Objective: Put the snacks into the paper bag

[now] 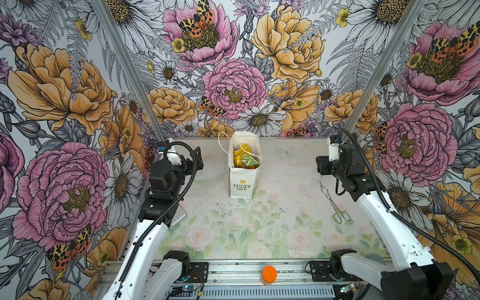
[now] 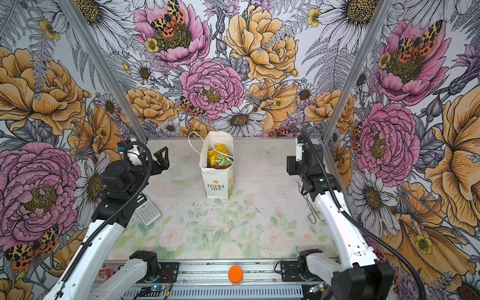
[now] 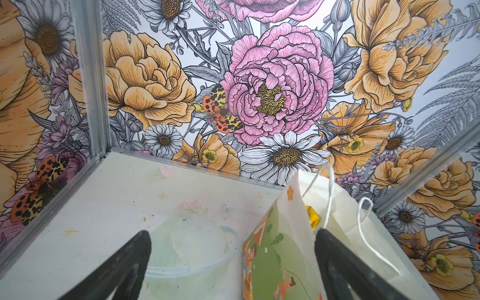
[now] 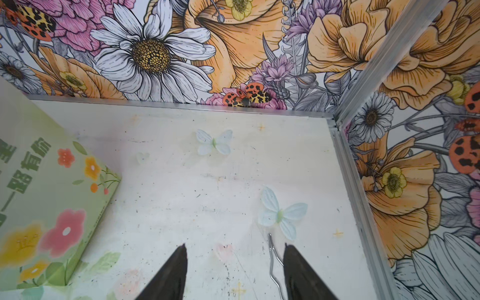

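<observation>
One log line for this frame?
paper bag: upright | snacks: inside bag, none seen loose | left gripper: open, empty, beside bag | right gripper: open, empty, apart from bag

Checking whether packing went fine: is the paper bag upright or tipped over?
Upright. In both top views the paper bag stands on its base, mouth open upward, yellow and pale green snacks showing inside.

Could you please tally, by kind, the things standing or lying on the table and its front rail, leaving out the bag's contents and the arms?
paper bag: 1
clear plastic dish: 1
calculator: 1
metal tongs: 1
orange-lidded jar: 1
small pink-white figurine: 1
Total: 6
</observation>
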